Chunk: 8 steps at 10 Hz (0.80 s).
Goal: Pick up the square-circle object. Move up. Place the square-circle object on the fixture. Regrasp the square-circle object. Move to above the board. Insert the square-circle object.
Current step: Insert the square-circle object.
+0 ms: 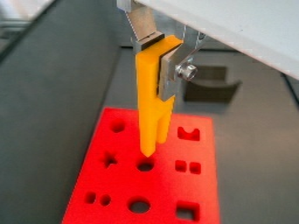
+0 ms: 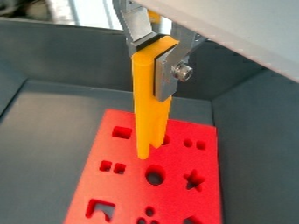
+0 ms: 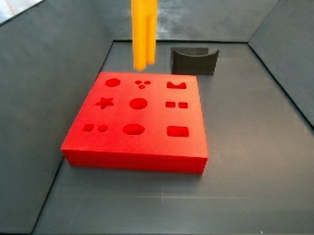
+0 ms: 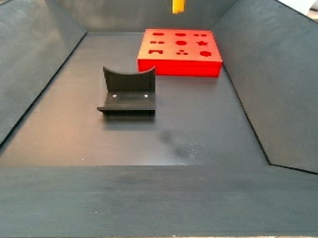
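Note:
My gripper [image 1: 158, 59] is shut on the upper end of the square-circle object [image 1: 149, 105], a slim yellow peg hanging upright. Both wrist views show the silver fingers [image 2: 167, 74] clamping its top. Below it lies the red board [image 1: 163, 188] with its shaped cutouts. In a side view the peg [image 3: 143, 35] hangs in the air over the board's [image 3: 153, 147] far edge, its lower tip clear of the top face. The gripper itself is out of frame in both side views. Another side view shows only the peg's tip [image 4: 179, 6] above the board [image 4: 187, 69].
The dark fixture [image 3: 194, 61] with a U-shaped notch stands on the floor just beyond the board; it appears also in a side view [image 4: 128, 91] and a wrist view [image 1: 212, 87]. Dark sloping walls [image 3: 282, 83] enclose the bin on all sides.

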Motion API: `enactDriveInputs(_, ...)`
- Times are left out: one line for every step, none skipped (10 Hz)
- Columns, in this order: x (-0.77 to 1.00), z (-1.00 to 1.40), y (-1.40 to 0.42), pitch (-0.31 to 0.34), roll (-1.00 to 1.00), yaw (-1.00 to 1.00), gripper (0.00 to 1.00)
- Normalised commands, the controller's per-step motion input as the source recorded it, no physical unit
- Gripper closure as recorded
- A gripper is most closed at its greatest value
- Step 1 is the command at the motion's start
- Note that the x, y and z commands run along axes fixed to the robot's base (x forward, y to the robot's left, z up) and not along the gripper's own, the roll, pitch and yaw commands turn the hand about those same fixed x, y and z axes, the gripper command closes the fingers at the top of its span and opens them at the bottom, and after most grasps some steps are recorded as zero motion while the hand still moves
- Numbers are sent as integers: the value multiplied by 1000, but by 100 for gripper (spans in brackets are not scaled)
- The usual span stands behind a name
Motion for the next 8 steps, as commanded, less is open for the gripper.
enactDriveInputs(0,-171,-166,-33,-14,-891,100)
enactDriveInputs(-100,-80,-249,-11,0,-763,100)
enactDriveInputs(-157,-34,-286,-3,0,-703,100)
enactDriveInputs(-160,-43,-283,-3,0,-703,100)
enactDriveInputs(-171,-83,-237,-21,0,-729,100)
enactDriveInputs(-146,-126,-131,-33,0,-811,100)
enactDriveInputs(-60,-169,-23,-40,-11,-934,100)
enactDriveInputs(-29,-194,0,-44,-21,-983,100)
